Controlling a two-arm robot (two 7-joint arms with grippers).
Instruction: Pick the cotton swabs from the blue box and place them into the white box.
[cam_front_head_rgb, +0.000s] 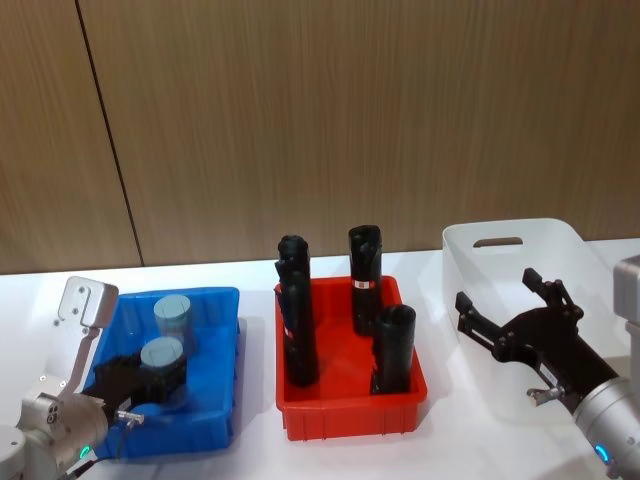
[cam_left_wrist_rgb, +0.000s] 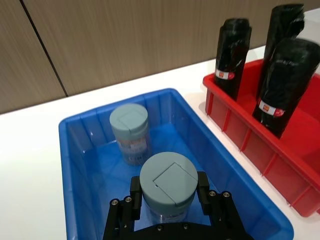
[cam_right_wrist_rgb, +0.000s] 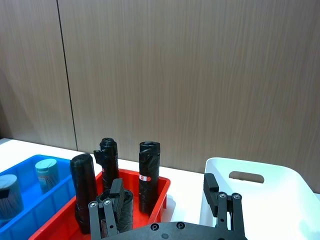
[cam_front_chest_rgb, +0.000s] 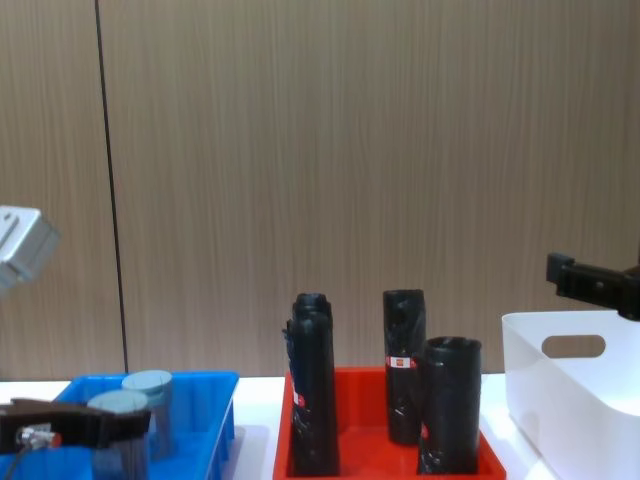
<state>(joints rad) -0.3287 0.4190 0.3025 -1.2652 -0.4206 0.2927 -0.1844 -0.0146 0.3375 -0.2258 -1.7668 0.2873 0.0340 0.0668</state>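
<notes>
The blue box sits at the table's left and holds two cotton swab tubs. The near tub stands upright between the fingers of my left gripper, which is shut on its sides. Just behind it, against the box's back wall, the far tub stands free. At the right is the white box. My right gripper hovers open and holding nothing at the white box's near left side.
A red bin with several tall black rolls stands between the two boxes, close to the blue box's right wall. A wooden wall runs behind the table. White tabletop shows in front of and behind the bins.
</notes>
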